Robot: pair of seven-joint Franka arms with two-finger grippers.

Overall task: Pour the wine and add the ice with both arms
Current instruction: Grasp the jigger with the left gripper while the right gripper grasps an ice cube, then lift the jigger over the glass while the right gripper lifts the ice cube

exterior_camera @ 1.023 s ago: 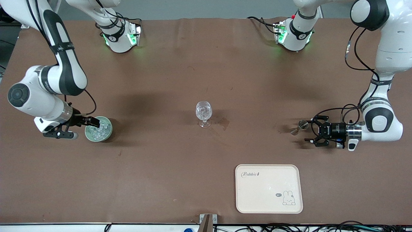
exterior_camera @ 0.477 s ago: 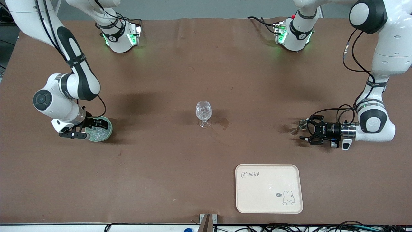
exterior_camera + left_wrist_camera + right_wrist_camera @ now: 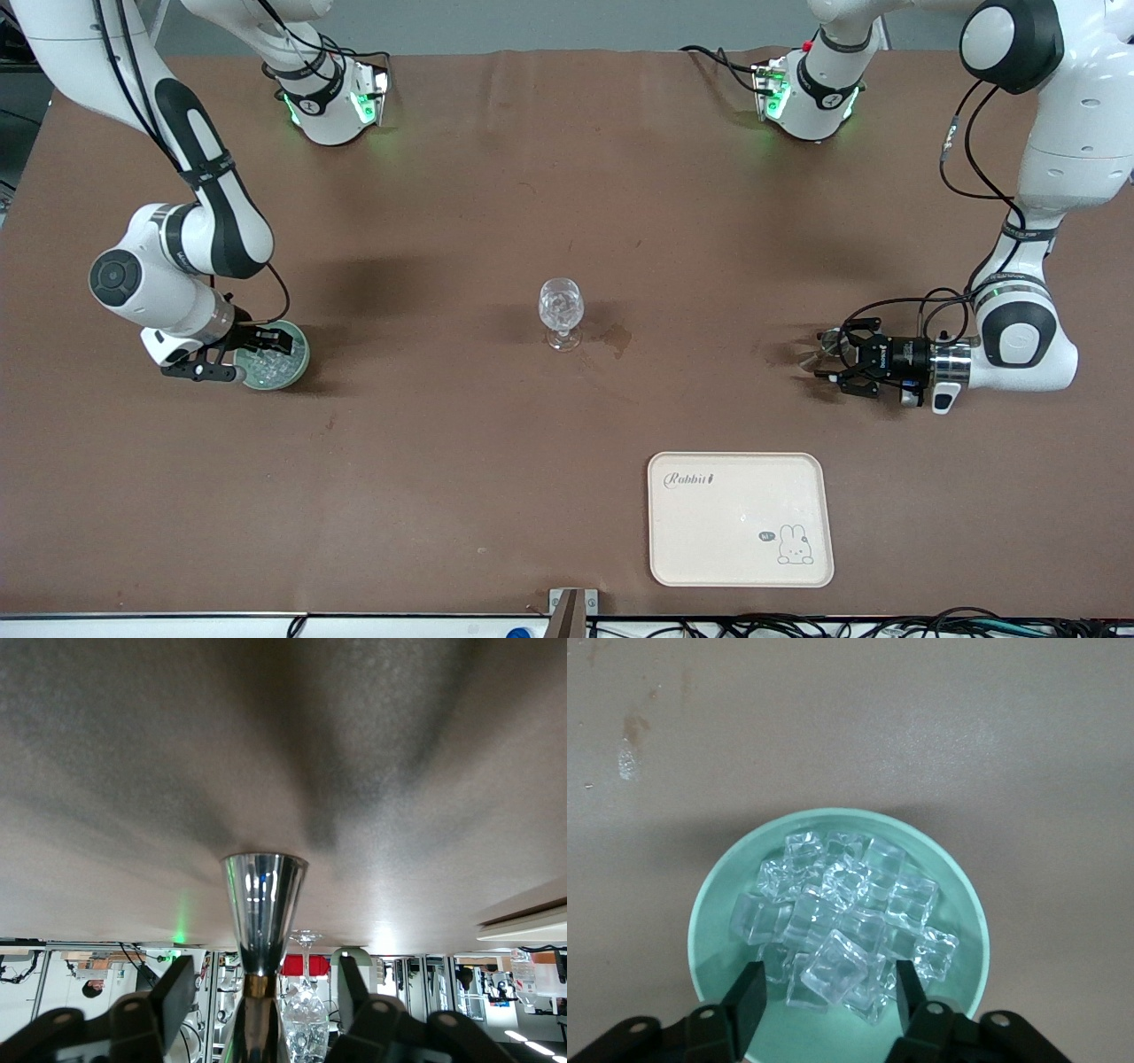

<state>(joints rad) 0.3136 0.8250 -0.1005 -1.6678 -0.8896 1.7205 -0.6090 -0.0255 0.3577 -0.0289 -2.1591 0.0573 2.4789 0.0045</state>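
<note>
A pale green bowl (image 3: 292, 359) of clear ice (image 3: 266, 363) sits toward the right arm's end of the table. My right gripper (image 3: 263, 358) is open and low over it. In the right wrist view its fingers (image 3: 749, 1001) straddle one ice cube (image 3: 837, 964) on the pile in the bowl (image 3: 718, 904), not touching it. A stemmed wine glass (image 3: 561, 312) holding ice stands mid-table. My left gripper (image 3: 824, 356) is open, level with the table, around a steel jigger (image 3: 808, 360). In the left wrist view the jigger (image 3: 263, 895) stands between the fingers (image 3: 173, 997) with gaps on both sides.
A cream tray (image 3: 740, 518) with a rabbit drawing lies nearer the front camera, toward the left arm's end. A dark wet stain (image 3: 616, 337) marks the cloth beside the glass. Both arm bases stand along the table's back edge.
My right arm shifted toward the middle and its gripper came down onto the bowl. My left gripper slid forward until its fingers stand around the jigger.
</note>
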